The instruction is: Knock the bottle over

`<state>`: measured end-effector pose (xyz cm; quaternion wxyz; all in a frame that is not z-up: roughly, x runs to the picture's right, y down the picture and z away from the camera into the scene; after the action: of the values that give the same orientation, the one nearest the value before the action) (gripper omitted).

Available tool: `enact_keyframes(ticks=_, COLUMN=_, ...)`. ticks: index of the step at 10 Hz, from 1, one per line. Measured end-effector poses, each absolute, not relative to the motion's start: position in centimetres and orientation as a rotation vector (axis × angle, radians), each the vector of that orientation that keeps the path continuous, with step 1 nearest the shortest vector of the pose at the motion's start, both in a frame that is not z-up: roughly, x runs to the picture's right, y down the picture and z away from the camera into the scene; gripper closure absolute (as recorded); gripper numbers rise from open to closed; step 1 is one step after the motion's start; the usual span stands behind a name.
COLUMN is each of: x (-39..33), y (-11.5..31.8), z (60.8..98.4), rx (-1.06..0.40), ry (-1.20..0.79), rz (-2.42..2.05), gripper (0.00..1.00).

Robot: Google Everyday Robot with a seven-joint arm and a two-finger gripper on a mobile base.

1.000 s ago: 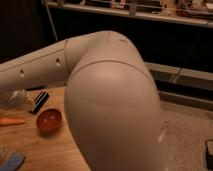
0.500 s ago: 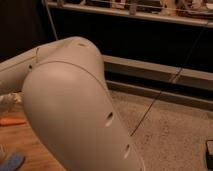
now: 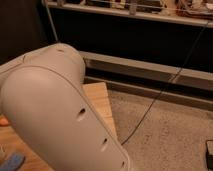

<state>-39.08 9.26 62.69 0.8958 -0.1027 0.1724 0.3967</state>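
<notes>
Cream arm shell (image 3: 55, 115): smooth and rounded, it fills the left half of the view, from the elbow bulge down to the bottom edge. Three small dark slots run in a row down its right flank.
Pincer: out of view, hidden behind or past the shell. Whether it is apart or together cannot be told, so nothing can be placed relative to it.
Bottle: not to be seen. The shell covers most of the table, so where the bottle is, and whether it stands or lies, cannot be told.
Table (image 3: 98, 100): pale wood. One strip shows to the right of the shell and a patch shows at the lower left.
Orange bit (image 3: 2, 120): a sliver on the table at the left edge, right against the shell's outline. Too little shows to name it.
Blue thing (image 3: 11, 161): soft-looking, on the table in the lower left corner, just beside the shell.
Floor (image 3: 170, 130): grey and speckled, to the right of the table.
Cable (image 3: 165, 90): thin and black. It slants from the upper right down across the floor and ends near the table's right edge.
Ledge (image 3: 150, 70): a long grey bar along the dark wall behind the table.
Shelf (image 3: 150, 12): a pale rail across the top, with blurred items on it.
Box (image 3: 209, 152): dark, on the floor, cut off by the right edge.
</notes>
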Motion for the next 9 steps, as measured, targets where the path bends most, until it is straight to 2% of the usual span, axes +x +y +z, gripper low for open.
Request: enact_keyframes(ticks=9, x=-44.1, y=13.6, z=64.5, rx=-0.240, ry=0.375, rz=0.699, gripper=1.00)
